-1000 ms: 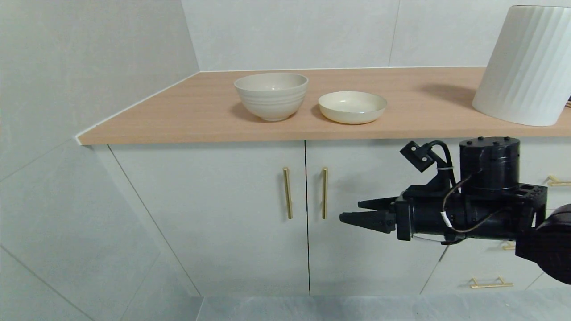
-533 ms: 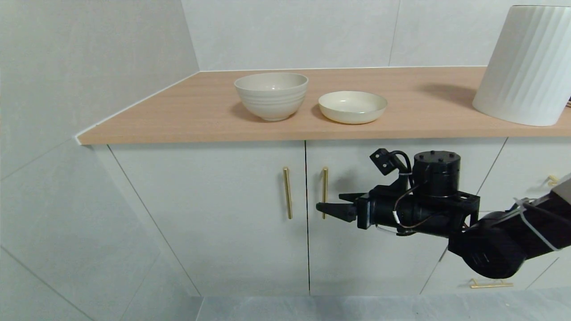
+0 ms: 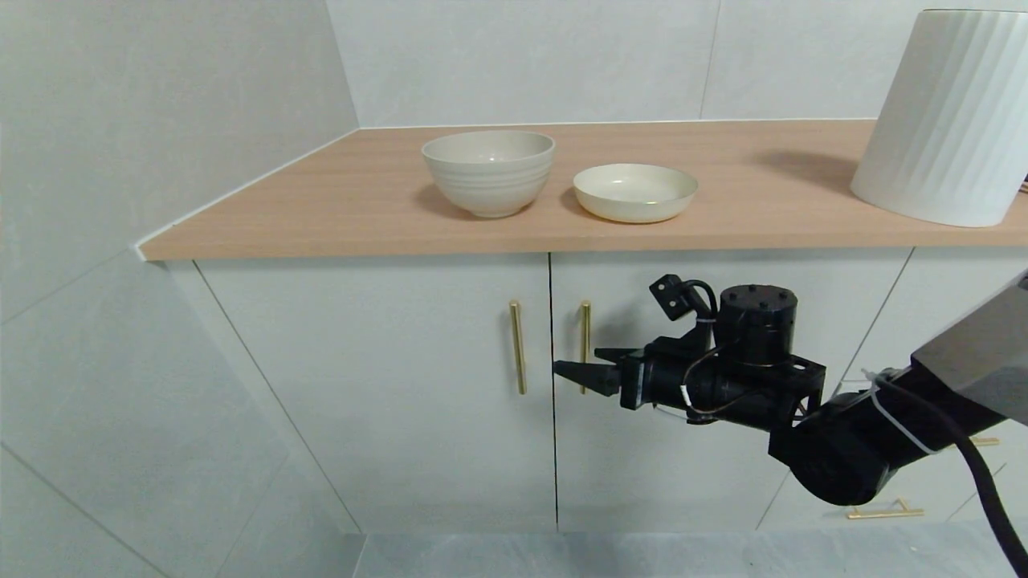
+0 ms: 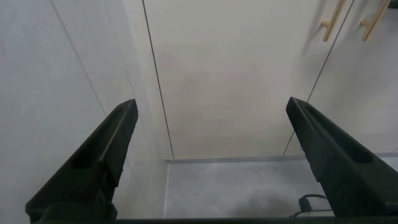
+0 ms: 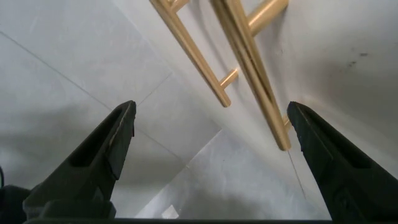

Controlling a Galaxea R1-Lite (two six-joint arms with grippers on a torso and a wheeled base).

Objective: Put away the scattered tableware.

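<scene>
Deep bowl: deep beige ribbed ceramic bowl (image 3: 488,172) standing upright on the light wooden countertop (image 3: 337,217), at 9 o'clock of the dish, near it but apart.
Shallow dish: shallow cream round dish (image 3: 634,193) lying close to the front edge of the countertop, at 3 o'clock of the bowl.
Handling: both probably being stiff, glazed, a little slippery, and breakable if knocked; the bowl likely weighing more than the dish.
Where to hold: pinching the rim wall, one finger inside and one outside, looking the safest; for the low dish, taking its raised rim from above.
Right gripper: black right gripper (image 3: 577,365) hovering below the countertop before the right white cabinet door (image 3: 642,482), pointing toward 9 o'clock, jaws standing apart, tips just beside the slim brass bar handle (image 3: 585,337); touching or not, impossible to tell.
Left gripper: black left gripper (image 4: 211,111) hanging low, jaws wide apart and holding nothing, facing the cabinet front and the grey floor (image 4: 249,186).
Step in hand: likely preparing to open the door, so making a place for the tableware.
Beside: tall white ribbed container (image 3: 948,120) standing far off at 3 o'clock of the dish.
</scene>
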